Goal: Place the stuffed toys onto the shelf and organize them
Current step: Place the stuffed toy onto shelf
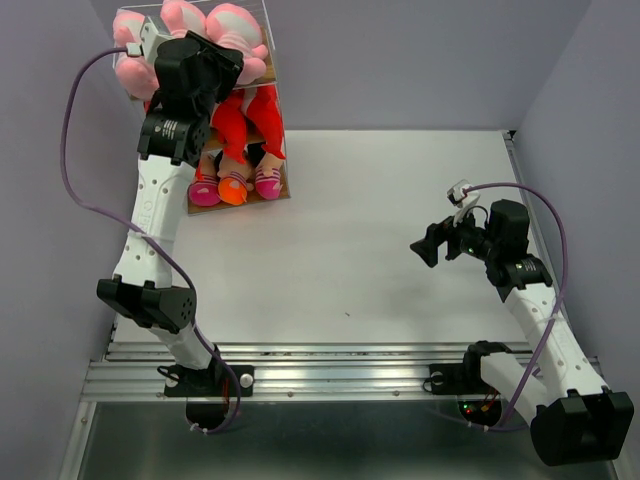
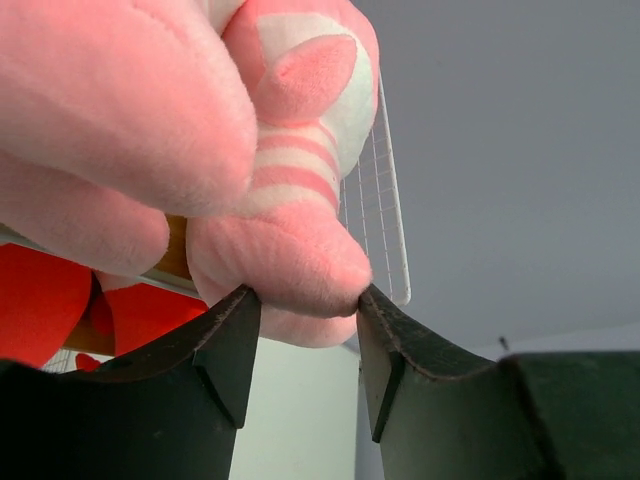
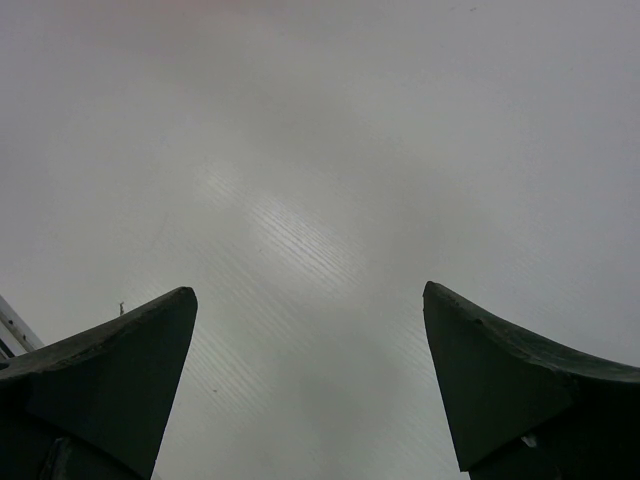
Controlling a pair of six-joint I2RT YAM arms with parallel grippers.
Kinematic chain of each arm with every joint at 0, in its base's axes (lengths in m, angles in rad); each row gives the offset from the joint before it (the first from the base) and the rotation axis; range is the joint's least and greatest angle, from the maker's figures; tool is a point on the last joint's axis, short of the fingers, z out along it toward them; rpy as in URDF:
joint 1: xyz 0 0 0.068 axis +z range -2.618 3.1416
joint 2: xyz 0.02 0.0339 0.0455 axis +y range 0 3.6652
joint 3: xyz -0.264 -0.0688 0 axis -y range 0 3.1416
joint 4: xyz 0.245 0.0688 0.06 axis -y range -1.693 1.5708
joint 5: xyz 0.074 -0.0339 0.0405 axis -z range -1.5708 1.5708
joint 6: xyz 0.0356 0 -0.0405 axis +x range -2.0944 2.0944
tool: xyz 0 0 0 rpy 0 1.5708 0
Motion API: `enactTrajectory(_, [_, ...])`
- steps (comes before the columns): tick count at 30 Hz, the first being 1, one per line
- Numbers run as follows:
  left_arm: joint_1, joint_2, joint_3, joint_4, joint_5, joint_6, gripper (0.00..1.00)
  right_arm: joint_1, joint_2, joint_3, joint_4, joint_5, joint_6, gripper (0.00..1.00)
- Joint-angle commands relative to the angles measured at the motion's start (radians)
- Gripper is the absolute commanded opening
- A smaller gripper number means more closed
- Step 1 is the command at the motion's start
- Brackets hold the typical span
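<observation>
Letting go of the near end of a pink striped animal (image 2: 290, 250) on the far-left shelf's (image 2: 385, 220) top, the left claw (image 2: 307, 300) is half shut; the far-off right claw (image 3: 310, 370) hangs open, empty.

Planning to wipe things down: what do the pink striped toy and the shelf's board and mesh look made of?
Pink striped toy: soft plush fabric, fuzzy matte nap. Shelf board: probably wood or laminate, light brown, only an edge shows. Mesh side: thin white wire grid, likely coated metal.

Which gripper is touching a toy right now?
The left gripper, its jaws opening against a pink striped animal; the right gripper hangs open over the table.
</observation>
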Motion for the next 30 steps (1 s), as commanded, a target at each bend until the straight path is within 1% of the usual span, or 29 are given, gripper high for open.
enactTrajectory(1, [0.008,0.003,0.018,0.049,-0.008,0.012,0.54,-0.008,-0.018,-0.006,0.057,0.010,-0.009,1.00])
enactTrajectory(6, [0.009,-0.017,-0.005,0.061,0.012,0.012,0.64,-0.008,-0.018,-0.006,0.057,0.010,-0.009,1.00])
enactTrajectory(14, [0.009,-0.106,-0.114,0.133,0.050,0.004,0.72,-0.008,-0.015,-0.007,0.057,0.009,-0.011,1.00])
enactTrajectory(22, [0.009,-0.163,-0.129,0.145,0.078,0.018,0.74,-0.008,-0.012,-0.009,0.059,0.009,-0.012,1.00])
enactTrajectory(30, [0.009,-0.221,-0.134,0.115,0.075,0.053,0.75,-0.008,-0.010,-0.009,0.059,0.012,-0.018,1.00])
